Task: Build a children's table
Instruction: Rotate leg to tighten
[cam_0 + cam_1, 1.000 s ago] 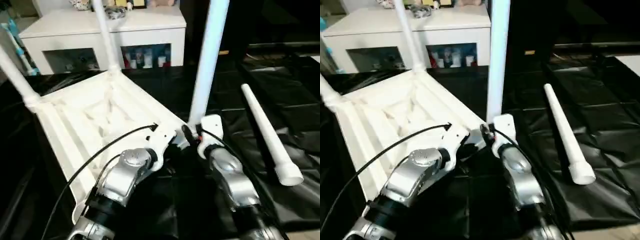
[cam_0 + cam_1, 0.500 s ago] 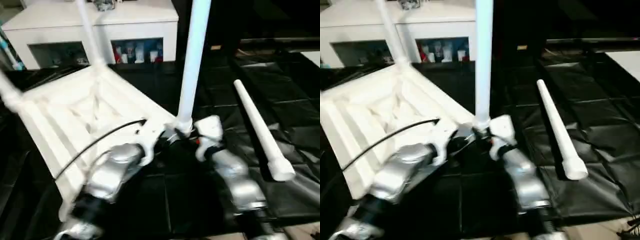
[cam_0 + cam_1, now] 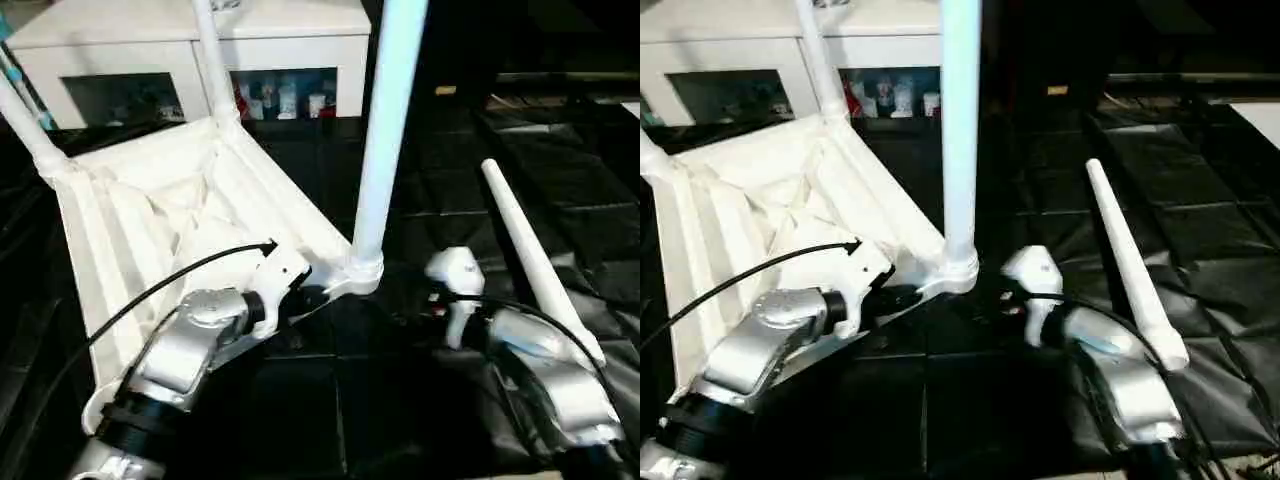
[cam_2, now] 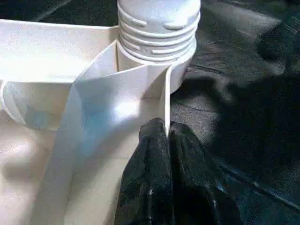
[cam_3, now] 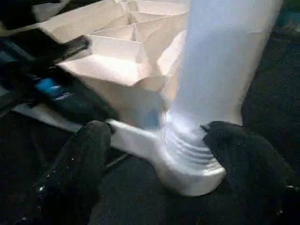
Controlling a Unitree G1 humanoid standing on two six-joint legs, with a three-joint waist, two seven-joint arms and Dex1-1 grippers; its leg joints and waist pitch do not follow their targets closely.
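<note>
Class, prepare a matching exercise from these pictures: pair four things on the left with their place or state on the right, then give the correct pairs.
Things:
1. loose leg
2. near corner leg
3. left gripper
4. right gripper

States:
A. fingers spread open either side of a socket
B. lying on the black sheet
C. shut on a thin rib of the table top
D. standing upright in its socket

Pairs: 1-B, 2-D, 3-C, 4-A

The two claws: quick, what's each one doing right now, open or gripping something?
Left gripper: shut on a thin rib of the table top.
Right gripper: open, fingers either side of the upright leg, holding nothing.
</note>
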